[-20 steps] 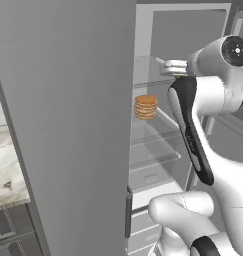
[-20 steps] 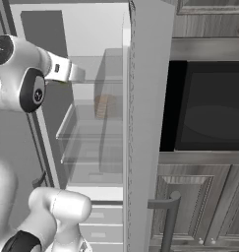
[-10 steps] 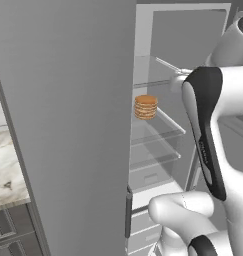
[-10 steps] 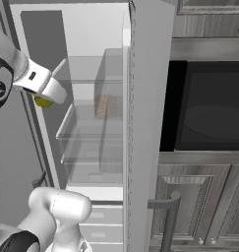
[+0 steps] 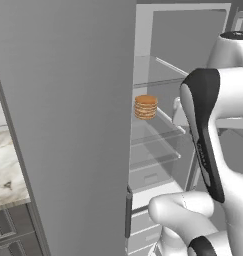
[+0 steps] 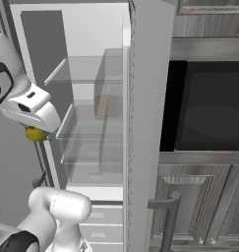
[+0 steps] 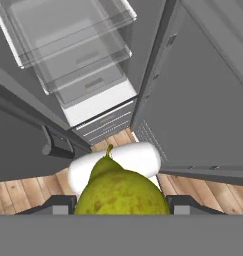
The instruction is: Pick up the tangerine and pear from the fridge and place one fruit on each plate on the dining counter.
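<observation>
Clearly my gripper was clamped on the pear, the yellow-green fruit sitting between the two fingers with its stem toward twelve o'clock in the hand view; from the right base view the pear peeked out under the white hand, outside the fridge and at about nine o'clock from its glass shelves. The risk I judged greatest was the fruit slipping: a pear tapers, and if the grip sat on the sloping part, a quick swing toward the dining counter could squeeze it out onto the wooden floor. I also worried about clipping the open fridge door or the shelf edges while turning, since both stood close to the arm. The arm rose folded beside the fridge opening, forearm nearly upright, with the hand pointing steeply down. The stack of pancakes sat on a shelf inside.
</observation>
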### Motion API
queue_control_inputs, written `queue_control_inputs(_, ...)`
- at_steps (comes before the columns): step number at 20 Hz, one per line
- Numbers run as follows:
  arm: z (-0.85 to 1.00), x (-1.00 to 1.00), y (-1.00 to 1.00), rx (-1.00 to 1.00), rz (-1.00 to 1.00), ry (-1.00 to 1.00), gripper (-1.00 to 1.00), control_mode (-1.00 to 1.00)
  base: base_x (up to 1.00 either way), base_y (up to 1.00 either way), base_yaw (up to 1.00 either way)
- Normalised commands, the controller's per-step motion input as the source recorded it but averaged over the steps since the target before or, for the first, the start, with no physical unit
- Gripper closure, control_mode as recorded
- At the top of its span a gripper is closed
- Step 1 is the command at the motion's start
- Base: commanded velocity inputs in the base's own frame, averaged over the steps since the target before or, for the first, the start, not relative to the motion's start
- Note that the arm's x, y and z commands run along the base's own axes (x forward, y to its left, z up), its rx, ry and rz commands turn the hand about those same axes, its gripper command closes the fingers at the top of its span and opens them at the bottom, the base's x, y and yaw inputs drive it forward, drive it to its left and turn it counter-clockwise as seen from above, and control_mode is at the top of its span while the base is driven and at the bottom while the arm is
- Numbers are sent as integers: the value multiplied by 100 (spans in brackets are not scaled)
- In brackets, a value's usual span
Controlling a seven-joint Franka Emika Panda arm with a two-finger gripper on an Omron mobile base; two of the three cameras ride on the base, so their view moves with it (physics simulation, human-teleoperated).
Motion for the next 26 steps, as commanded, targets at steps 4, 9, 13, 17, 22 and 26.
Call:
queue_control_inputs(4, -66, -3, 0, 6, 0, 13, 100, -100, 0, 0, 0)
queue_control_inputs(9, -45, 0, 0, 4, 0, 1, 100, -100, 0, 0, 0)
queue_control_inputs(13, -36, 0, 0, 0, 0, 0, 100, -100, 0, 0, 0)
queue_control_inputs(17, 0, 0, 0, 0, 0, 0, 100, -100, 0, 0, 0)
queue_control_inputs(22, 0, 0, 0, 0, 0, 0, 100, -100, 0, 0, 0)
queue_control_inputs(26, 0, -6, 0, 0, 0, 0, 100, 100, -10, 0, 0)
